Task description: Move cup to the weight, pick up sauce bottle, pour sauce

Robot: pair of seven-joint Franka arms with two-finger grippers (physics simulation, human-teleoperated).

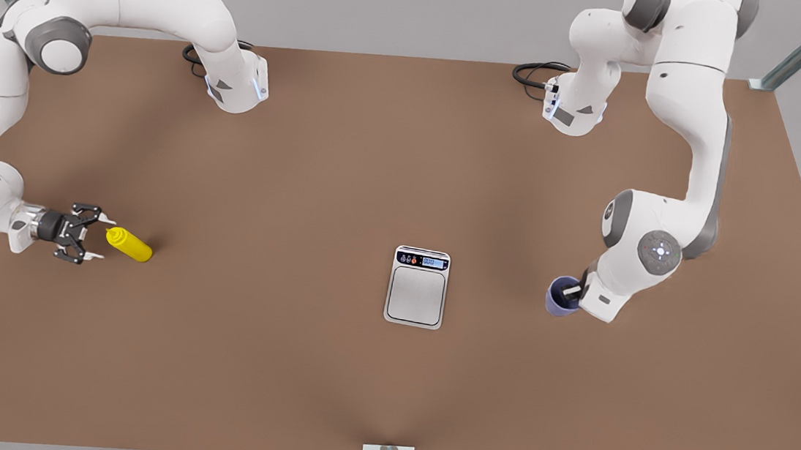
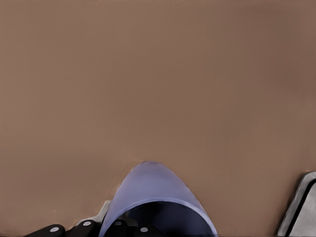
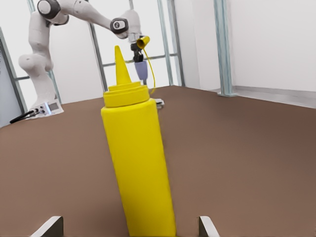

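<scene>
On the front view's right my left gripper (image 1: 570,294) is clamped on the cup (image 1: 559,297), near the scale (image 1: 417,288); opposite, my right gripper (image 1: 97,234) stands spread before the upright bottle (image 1: 129,244), ready to grasp.

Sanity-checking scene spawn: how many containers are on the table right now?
2. The yellow sauce bottle stands at the front view's left, in front of the right gripper's open fingers. The purple cup sits at the front view's right, at the left gripper, off the scale.
</scene>
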